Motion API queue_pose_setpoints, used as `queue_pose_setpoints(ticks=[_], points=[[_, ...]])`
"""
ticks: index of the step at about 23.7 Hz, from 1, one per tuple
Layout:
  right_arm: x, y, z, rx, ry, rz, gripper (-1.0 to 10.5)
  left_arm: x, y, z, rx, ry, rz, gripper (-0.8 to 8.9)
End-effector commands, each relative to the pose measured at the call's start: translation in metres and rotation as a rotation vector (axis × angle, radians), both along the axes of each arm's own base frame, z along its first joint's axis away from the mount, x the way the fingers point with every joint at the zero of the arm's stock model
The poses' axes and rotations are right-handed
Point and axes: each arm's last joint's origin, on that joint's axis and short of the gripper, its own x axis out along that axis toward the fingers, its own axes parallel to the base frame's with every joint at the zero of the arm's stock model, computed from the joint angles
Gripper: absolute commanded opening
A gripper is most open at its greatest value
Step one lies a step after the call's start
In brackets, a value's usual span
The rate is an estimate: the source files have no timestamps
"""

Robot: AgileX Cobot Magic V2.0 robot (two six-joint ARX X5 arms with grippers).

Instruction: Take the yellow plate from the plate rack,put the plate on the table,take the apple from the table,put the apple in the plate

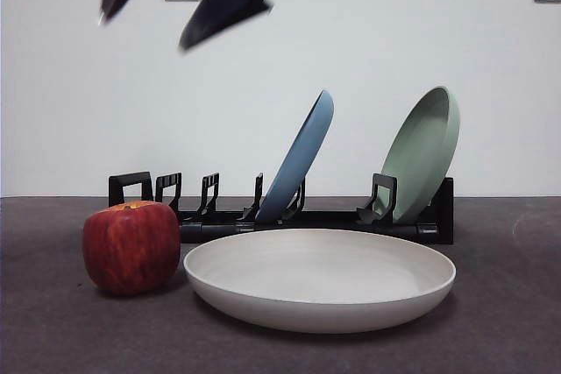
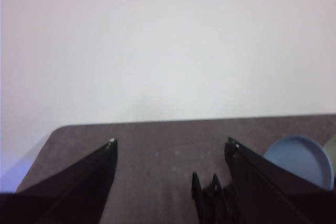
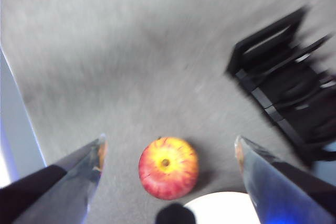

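Note:
The yellow plate (image 1: 320,273) lies flat on the table (image 1: 508,321) in front of the black plate rack (image 1: 307,216). The dark red apple (image 1: 131,247) stands just left of the plate, close to its rim. My right gripper (image 1: 145,31) hangs open high above the apple. In its blurred wrist view the apple (image 3: 168,167) sits between the open jaws of the right gripper (image 3: 170,139), with the plate's rim (image 3: 220,208) beside it and the rack (image 3: 283,93) further off. My left gripper (image 2: 170,141) is open and holds nothing, facing the wall above the table.
A light blue plate (image 1: 302,159) and a pale green plate (image 1: 422,151) lean upright in the rack's right half. The left wrist view shows the blue plate (image 2: 299,158) and the rack's end (image 2: 207,203). The rack's left slots hold nothing.

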Motion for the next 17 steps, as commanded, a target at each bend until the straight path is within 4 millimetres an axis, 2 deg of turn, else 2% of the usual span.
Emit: queue_pose_setpoints(ticks=[1, 7, 14, 16, 17], points=[[0.009, 0.018, -0.029, -0.05, 0.021, 0.019, 4.2, -0.003, 0.001, -0.004, 0.005, 0.029, 0.007, 3.42], [0.023, 0.037, -0.089, -0.163, 0.105, 0.033, 4.2, -0.004, 0.002, -0.009, 0.002, 0.078, 0.009, 3.42], [0.019, 0.054, -0.138, -0.254, 0.165, 0.068, 4.2, -0.004, 0.002, -0.011, 0.007, 0.091, 0.009, 3.42], [0.018, 0.056, -0.145, -0.267, 0.172, 0.07, 4.0, -0.004, 0.002, -0.012, 0.011, 0.102, 0.009, 3.42], [0.017, 0.058, -0.149, -0.275, 0.174, 0.07, 3.1, -0.004, 0.002, -0.013, 0.014, 0.11, 0.009, 3.42]])
